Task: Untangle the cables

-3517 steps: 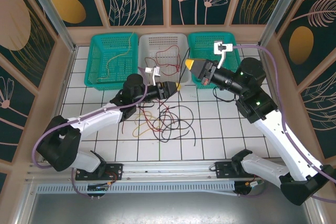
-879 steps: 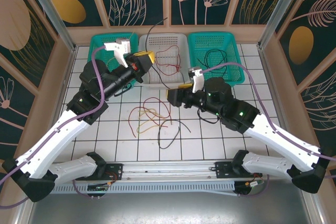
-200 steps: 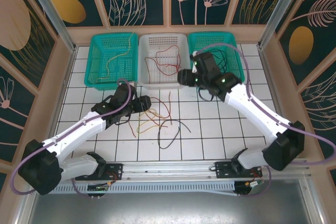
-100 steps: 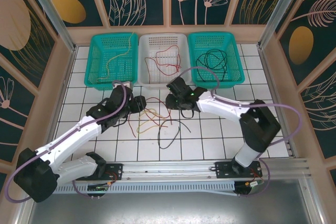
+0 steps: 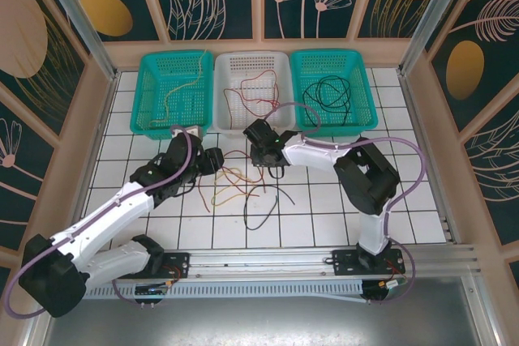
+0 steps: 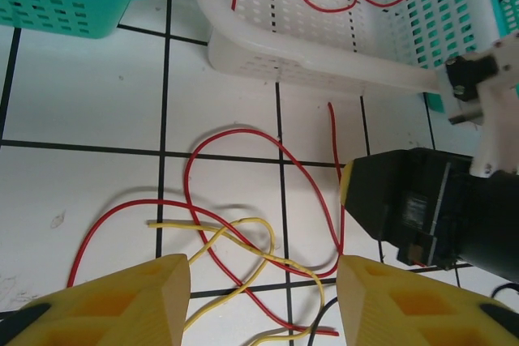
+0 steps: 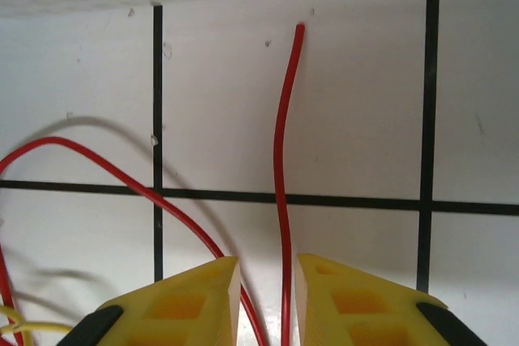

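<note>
Top external view: since half a second ago the right gripper (image 5: 261, 155) has slid left along the tiles. It now sits at the tangle of thin red, yellow and black wires (image 5: 243, 188), facing the left gripper (image 5: 216, 160), which has barely shifted. My right wrist camera adds detail: yellow fingers (image 7: 174, 301) narrowly apart, astride the straight end of a thin red wire (image 7: 280, 135), not pinching it. On the left wrist camera, the fingers (image 6: 122, 297) stand wide apart over a thin yellow wire (image 6: 174, 223). A white perforated plastic basket (image 5: 229, 127) hems the far side; bare white tiled tabletop (image 5: 316, 216) lies open leftward.
</note>
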{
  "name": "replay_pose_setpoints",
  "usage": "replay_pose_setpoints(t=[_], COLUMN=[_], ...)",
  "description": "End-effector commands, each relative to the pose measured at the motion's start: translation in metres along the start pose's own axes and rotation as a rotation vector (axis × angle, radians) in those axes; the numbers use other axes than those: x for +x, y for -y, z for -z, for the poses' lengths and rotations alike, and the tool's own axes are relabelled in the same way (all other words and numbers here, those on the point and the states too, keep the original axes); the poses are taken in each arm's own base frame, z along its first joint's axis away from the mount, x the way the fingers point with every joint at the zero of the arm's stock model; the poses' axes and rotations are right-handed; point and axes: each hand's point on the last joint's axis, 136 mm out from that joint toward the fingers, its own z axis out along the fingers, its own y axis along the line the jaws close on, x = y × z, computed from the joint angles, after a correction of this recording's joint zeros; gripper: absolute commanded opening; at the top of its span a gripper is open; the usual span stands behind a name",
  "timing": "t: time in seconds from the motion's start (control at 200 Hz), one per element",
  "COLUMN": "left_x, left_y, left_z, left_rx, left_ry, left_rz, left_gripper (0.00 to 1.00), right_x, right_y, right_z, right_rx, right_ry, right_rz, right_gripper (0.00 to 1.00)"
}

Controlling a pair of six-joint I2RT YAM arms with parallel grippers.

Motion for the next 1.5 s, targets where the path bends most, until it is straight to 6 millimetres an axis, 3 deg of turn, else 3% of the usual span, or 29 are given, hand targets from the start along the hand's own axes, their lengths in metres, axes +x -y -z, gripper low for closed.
replay_pose_setpoints(t=[0.0,0.28,0.39,0.641,0.796,0.956,1.101,1.266,1.492], left_x=[-0.007,-0.015,-0.018,-0.011,-0.001,0.005,0.005,0.004,0.004], left_y=[0.004,0.013,0.016,0.007,-0.003,-0.015,-0.017,-0.019,-0.021], left_z=[0.005,0.013,0.016,0.013,0.006,0.0,0.001,0.008,0.01], left_rx=[0.023,0.06,0.068,0.042,0.013,-0.04,-0.038,-0.036,-0.034], left_ry=[0.03,0.055,0.062,0.049,0.024,0.016,0.032,0.047,0.055], left_rz=[0.002,0.0,-0.006,-0.001,0.016,0.054,0.1,0.112,0.112], left_gripper=[0.51,0.51,0.52,0.53,0.54,0.57,0.58,0.59,0.6], right_x=[-0.001,0.009,0.011,0.013,0.021,0.034,0.049,0.045,0.077], right_y=[0.006,0.009,0.014,0.009,-0.003,-0.045,-0.069,-0.077,-0.083], right_z=[-0.012,-0.027,-0.027,-0.005,0.013,0.027,0.016,0.003,-0.007], right_rx=[0.049,0.069,0.099,0.101,0.061,-0.103,-0.185,-0.169,-0.202], right_ry=[0.005,-0.026,-0.031,0.002,0.011,-0.019,-0.1,-0.117,-0.272], right_rz=[0.003,0.0,-0.007,-0.011,0.004,0.12,0.208,0.274,0.331], right_gripper=[0.23,0.15,0.16,0.19,0.2,0.33,0.41,0.49,0.42])
